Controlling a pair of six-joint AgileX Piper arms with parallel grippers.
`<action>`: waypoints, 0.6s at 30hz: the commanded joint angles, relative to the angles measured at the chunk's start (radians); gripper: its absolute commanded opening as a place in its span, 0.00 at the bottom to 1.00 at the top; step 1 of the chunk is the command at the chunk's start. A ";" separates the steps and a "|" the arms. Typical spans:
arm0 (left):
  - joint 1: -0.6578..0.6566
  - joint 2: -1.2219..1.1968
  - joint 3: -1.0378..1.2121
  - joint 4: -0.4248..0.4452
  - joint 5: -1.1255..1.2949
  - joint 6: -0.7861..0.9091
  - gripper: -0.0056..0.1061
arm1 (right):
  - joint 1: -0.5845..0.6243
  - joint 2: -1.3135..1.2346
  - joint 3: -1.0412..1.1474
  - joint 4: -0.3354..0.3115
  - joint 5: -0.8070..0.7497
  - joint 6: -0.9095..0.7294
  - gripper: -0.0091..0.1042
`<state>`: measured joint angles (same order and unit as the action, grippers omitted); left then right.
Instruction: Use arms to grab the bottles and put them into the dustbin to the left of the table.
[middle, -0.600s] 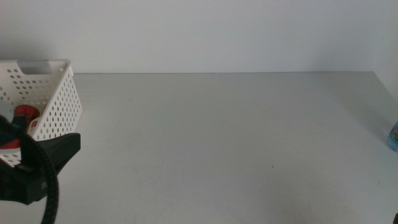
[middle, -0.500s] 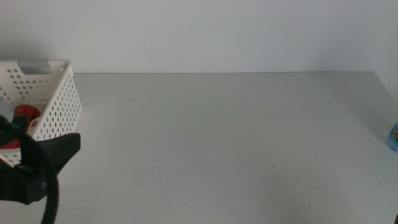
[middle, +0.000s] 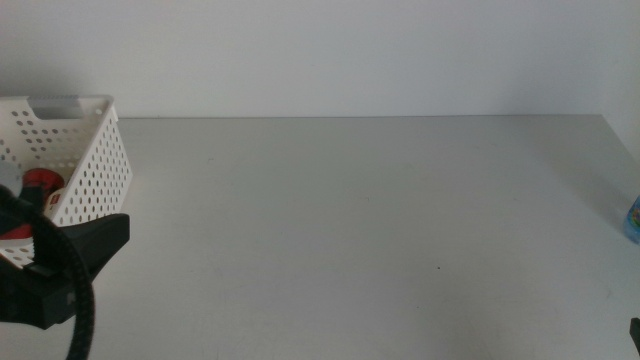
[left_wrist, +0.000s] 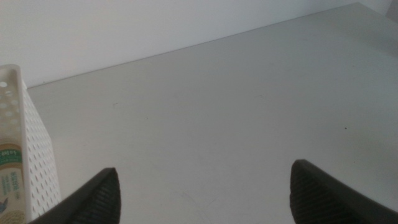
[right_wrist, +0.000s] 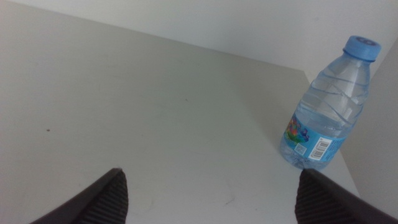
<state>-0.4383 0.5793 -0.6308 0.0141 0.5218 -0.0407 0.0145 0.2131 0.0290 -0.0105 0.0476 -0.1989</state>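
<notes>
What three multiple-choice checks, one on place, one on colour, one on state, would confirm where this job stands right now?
1. Where does the small clear water bottle stand?
A. inside the white perforated plastic basket
B. on the light-grey tabletop near its right edge
C. between the right gripper's jaws

2. What colour is that bottle's cap?
A. blue
B. red
C. green

3. How do the left gripper's jaws stand?
A. shut on a can
B. shut on nothing
C. open, holding nothing

Answers:
1 B: the right wrist view shows it upright on the tabletop, far from the basket.
2 A: the cap is light blue.
3 C: the left gripper, beside the basket, shows only bare tabletop between wide jaws; the right gripper is open too, short of the bottle.
</notes>
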 joint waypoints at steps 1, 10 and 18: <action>0.002 0.002 -0.026 0.000 -0.078 -0.015 0.88 | -0.005 0.138 -0.008 -0.021 -0.181 -0.021 0.71; 0.002 0.002 -0.026 0.000 -0.078 -0.015 0.88 | -0.005 0.564 -0.010 -0.048 -0.595 0.027 0.71; 0.002 0.002 -0.026 0.000 -0.078 -0.015 0.88 | -0.005 0.812 -0.010 -0.054 -0.786 0.043 0.71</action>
<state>-0.4383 0.5793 -0.6308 0.0141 0.5218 -0.0407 0.0145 0.9976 0.0281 -0.0527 -0.6258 -0.1565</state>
